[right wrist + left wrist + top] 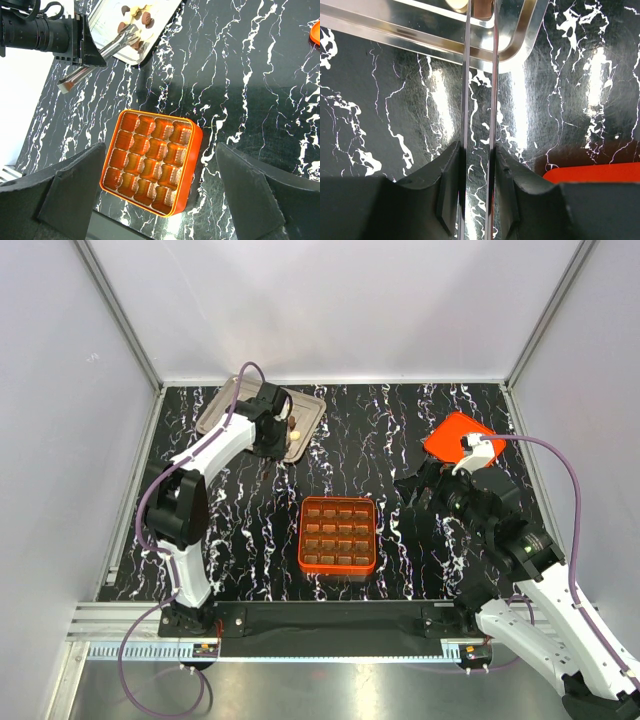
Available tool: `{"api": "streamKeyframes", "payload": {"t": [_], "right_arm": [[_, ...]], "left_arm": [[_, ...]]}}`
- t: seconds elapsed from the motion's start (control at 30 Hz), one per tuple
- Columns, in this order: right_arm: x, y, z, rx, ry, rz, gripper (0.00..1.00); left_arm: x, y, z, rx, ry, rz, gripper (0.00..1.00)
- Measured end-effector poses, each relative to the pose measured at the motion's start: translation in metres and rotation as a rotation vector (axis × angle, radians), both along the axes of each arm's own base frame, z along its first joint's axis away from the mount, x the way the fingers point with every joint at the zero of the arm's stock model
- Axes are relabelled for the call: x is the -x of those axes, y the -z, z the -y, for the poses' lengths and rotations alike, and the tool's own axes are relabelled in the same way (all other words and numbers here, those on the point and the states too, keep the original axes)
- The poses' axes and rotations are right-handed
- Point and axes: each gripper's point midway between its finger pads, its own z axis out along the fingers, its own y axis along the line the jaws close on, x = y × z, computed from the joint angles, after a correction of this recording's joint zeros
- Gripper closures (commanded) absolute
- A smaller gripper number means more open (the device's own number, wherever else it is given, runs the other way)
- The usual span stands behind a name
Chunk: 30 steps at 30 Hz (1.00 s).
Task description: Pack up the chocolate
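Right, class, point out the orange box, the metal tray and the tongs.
orange box (149,162): right wrist view, middle of its empty grid.
metal tray (222,410): top external view, bare left part.
tongs (114,44): right wrist view, midway along its blades.

From my end the chocolate (137,20) is a little cluster of bite-sized pieces, all sitting loose on the metal tray (215,410) at the far left of the table. I count a few dark brown pieces (147,20), rounded and glossy, plus a couple of cream-white pieces (135,14) mixed in right beside them. They're bunched toward the tray's near right corner. One dark piece sits right at the tips of the tongs (100,52); can't tell if it's actually pinched or just touching.
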Motion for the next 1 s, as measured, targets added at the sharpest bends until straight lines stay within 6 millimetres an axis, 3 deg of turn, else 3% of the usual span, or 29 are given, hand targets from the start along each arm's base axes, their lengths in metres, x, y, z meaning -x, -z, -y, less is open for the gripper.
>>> {"api": "streamKeyframes", "payload": {"t": [0.23, 0.53, 0.63, 0.73, 0.9, 1.0], "right_arm": [[0.000, 0.000, 0.000, -0.002, 0.001, -0.001, 0.00], [0.001, 0.000, 0.000, -0.009, 0.004, -0.008, 0.00], [0.003, 0.001, 0.003, -0.003, 0.013, -0.011, 0.00], [0.004, 0.002, 0.007, 0.003, 0.028, -0.010, 0.00], [0.006, 0.003, 0.013, 0.012, 0.050, -0.009, 0.00], [0.007, 0.005, 0.016, 0.022, 0.061, -0.018, 0.00]], "left_arm": [[0.007, -0.013, -0.003, -0.003, 0.001, -0.004, 0.73], [0.025, -0.080, 0.002, 0.085, 0.031, 0.111, 0.73], [0.047, -0.104, 0.012, 0.145, 0.074, 0.161, 0.73], [0.084, -0.118, 0.024, 0.195, 0.133, 0.182, 0.73], [0.142, -0.111, 0.038, 0.240, 0.224, 0.144, 0.73], [0.162, -0.100, 0.040, 0.235, 0.247, 0.109, 0.74]]}}
